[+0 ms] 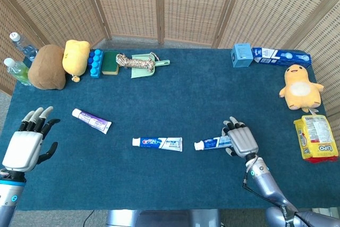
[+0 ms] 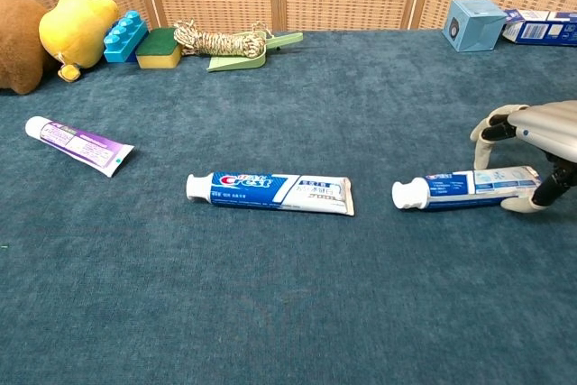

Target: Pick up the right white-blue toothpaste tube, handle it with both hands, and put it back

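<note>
The right white-blue toothpaste tube lay flat on the blue table, cap pointing left. Its crimped end was covered by the right hand, fingers arched over it and thumb beside it; whether a grip was formed could not be told. The left hand was held spread, empty.

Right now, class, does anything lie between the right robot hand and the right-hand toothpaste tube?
Nothing visible does: the right robot hand is already over the tail of the right toothpaste tube, fingers around it.

Bright, even light; sharp focus
</note>
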`<state>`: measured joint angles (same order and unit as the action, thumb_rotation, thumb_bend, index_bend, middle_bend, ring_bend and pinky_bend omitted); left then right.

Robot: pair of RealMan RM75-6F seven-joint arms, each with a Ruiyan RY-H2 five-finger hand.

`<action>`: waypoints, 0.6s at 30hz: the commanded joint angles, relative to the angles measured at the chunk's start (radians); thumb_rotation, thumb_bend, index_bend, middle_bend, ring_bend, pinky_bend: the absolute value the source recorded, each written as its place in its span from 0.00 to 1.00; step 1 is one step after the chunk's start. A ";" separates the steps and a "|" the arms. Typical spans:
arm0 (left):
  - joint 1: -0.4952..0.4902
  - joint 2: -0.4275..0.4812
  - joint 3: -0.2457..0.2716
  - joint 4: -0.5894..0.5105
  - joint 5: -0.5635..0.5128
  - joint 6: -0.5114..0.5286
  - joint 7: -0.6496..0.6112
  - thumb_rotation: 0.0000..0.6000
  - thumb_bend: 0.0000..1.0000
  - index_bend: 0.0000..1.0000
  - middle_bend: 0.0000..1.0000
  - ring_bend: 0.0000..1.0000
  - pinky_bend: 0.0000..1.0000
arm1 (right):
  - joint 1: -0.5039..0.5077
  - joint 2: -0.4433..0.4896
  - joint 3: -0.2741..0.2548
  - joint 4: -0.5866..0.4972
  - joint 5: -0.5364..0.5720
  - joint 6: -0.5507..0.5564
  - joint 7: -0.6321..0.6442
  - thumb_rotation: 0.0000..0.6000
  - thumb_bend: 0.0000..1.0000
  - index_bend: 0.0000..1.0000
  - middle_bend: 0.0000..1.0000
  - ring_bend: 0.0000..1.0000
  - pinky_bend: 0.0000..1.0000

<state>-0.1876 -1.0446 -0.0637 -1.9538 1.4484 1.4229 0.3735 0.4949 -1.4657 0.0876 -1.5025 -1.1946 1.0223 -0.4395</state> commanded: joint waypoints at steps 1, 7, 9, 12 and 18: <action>0.003 0.004 0.001 -0.006 0.007 0.006 0.002 1.00 0.34 0.21 0.06 0.00 0.07 | 0.003 -0.001 -0.001 0.000 0.001 -0.005 0.002 1.00 0.26 0.42 0.19 0.07 0.23; 0.009 0.014 0.006 -0.015 0.020 0.017 -0.002 1.00 0.34 0.21 0.06 0.00 0.07 | 0.026 -0.002 0.002 -0.006 0.010 -0.035 -0.002 1.00 0.32 0.56 0.28 0.16 0.25; 0.013 0.016 0.006 -0.014 0.023 0.022 -0.007 1.00 0.34 0.21 0.05 0.00 0.07 | 0.036 -0.002 0.008 -0.014 0.015 -0.046 0.002 1.00 0.35 0.64 0.35 0.23 0.29; 0.017 0.018 0.007 -0.013 0.024 0.027 -0.013 1.00 0.34 0.21 0.05 0.00 0.06 | 0.051 -0.001 0.018 -0.026 0.027 -0.066 0.013 1.00 0.41 0.74 0.47 0.36 0.41; 0.022 0.019 0.011 -0.011 0.026 0.031 -0.023 1.00 0.34 0.20 0.05 0.00 0.06 | 0.065 -0.005 0.034 -0.023 0.036 -0.092 0.075 1.00 0.52 0.88 0.63 0.53 0.62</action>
<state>-0.1659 -1.0256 -0.0533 -1.9653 1.4745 1.4535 0.3508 0.5566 -1.4693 0.1167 -1.5275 -1.1629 0.9387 -0.3801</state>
